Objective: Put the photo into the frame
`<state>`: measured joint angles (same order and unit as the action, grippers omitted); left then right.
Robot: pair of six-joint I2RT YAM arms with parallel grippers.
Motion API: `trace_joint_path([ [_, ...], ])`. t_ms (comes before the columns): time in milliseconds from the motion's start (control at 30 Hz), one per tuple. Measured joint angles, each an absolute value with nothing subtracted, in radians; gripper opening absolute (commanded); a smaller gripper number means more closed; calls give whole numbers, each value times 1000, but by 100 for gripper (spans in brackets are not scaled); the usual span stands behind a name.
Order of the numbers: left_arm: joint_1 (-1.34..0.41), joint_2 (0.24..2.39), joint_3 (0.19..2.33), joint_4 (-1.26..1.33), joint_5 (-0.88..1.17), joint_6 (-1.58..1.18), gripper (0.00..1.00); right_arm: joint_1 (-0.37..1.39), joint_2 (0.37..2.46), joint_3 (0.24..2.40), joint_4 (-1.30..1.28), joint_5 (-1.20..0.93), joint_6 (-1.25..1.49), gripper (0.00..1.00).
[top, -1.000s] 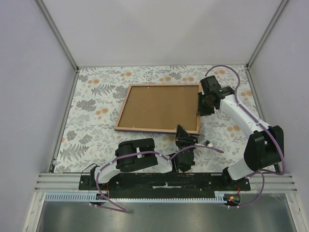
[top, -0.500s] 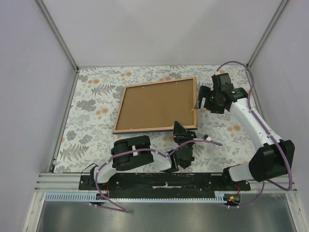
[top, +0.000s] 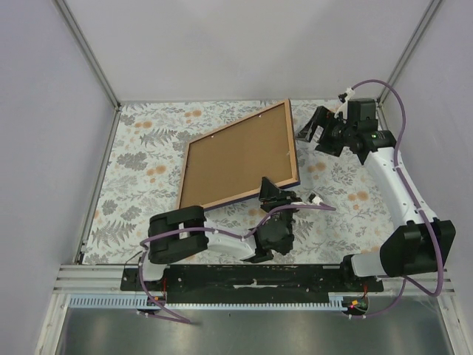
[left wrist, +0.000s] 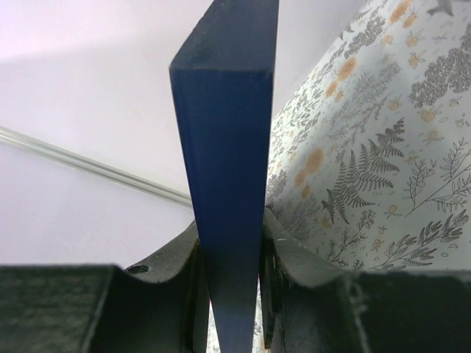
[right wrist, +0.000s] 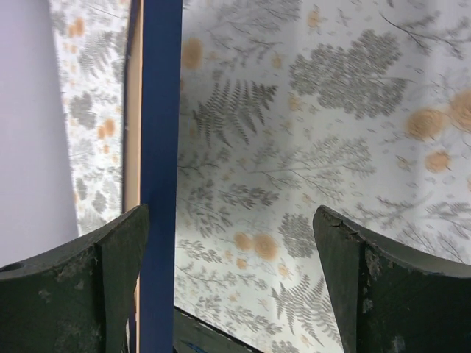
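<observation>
While the left hand [top: 272,198] pinches the near edge of the large rectangular wood-backed, blue-fronted picture frame [top: 236,159], the right hand [top: 309,129] hangs spread just beside its right edge.

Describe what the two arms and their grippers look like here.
The left arm and right arm have white links, black joint housings and a looping purple cable each. The left gripper and right gripper are black, with two scuffed fingers each.
</observation>
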<state>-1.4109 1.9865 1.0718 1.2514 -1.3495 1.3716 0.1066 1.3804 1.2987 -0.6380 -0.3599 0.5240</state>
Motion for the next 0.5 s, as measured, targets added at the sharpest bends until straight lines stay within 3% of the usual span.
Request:
trace_joint_path([
  [500,-1501,1811,1073,1274,-1401,1377,2,102,1414,1466,-495,-492,656,98],
])
